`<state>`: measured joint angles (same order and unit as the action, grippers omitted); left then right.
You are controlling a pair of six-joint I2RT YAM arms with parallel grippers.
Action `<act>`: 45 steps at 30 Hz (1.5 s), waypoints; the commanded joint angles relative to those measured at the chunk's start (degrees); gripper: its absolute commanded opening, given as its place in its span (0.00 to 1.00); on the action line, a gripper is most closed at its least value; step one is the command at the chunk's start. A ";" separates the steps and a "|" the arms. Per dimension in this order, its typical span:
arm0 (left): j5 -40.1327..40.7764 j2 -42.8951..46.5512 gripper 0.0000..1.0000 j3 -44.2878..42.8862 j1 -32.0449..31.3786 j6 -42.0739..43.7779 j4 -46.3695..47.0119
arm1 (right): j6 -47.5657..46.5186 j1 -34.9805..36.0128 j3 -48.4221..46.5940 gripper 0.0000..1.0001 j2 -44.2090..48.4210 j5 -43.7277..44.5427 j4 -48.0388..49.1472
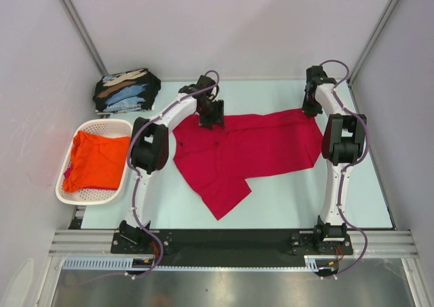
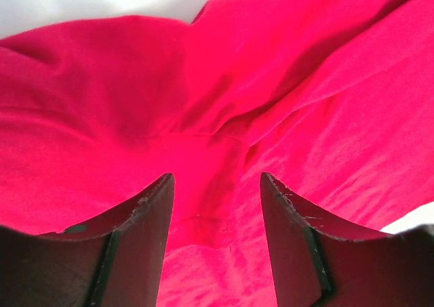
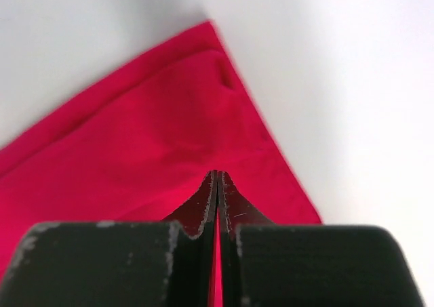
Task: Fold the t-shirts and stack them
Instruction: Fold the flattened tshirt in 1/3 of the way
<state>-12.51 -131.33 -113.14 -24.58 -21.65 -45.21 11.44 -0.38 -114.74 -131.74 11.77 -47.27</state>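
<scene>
A crimson red t-shirt (image 1: 251,148) lies spread across the middle of the table, with one sleeve pointing toward the near edge. My left gripper (image 1: 211,120) hovers over its far left part. In the left wrist view that gripper (image 2: 217,178) is open, with wrinkled red cloth (image 2: 203,83) below and nothing between the fingers. My right gripper (image 1: 311,109) is at the shirt's far right corner. Seen from the right wrist, it (image 3: 217,173) is shut above the red cloth (image 3: 149,137), and a thin red strip shows between the fingers. An orange t-shirt (image 1: 95,161) lies in the basket. Black printed t-shirts (image 1: 127,90) sit folded at the far left.
The white perforated basket (image 1: 95,198) stands at the table's left edge. Metal frame posts and grey walls close in the back and both sides. Both arm bases are bolted at the near edge.
</scene>
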 commanded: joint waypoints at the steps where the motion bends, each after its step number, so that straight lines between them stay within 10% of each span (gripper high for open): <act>1: 1.52 3.26 0.59 0.72 1.02 -1.11 -1.37 | -0.11 0.21 -1.19 0.00 0.53 11.51 -3.36; 18: 1.79 10.04 0.64 9.07 3.31 0.11 -1.19 | 0.77 0.21 5.22 0.01 9.47 5.02 -4.49; 31: 1.18 18.38 0.77 24.36 3.31 1.26 -0.59 | 4.73 4.16 31.85 0.31 30.84 -2.89 -11.01; 34: 0.65 18.74 0.78 26.04 3.31 1.61 -0.23 | 5.52 6.00 34.84 0.45 30.15 -2.02 -10.39; 45: -0.32 20.41 0.78 27.36 3.22 2.58 0.21 | 5.17 12.77 29.49 0.42 19.60 16.17 -11.45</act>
<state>-11.70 -115.42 -86.04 -21.17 -20.43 -46.17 16.69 11.53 -81.21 -109.30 18.13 -58.15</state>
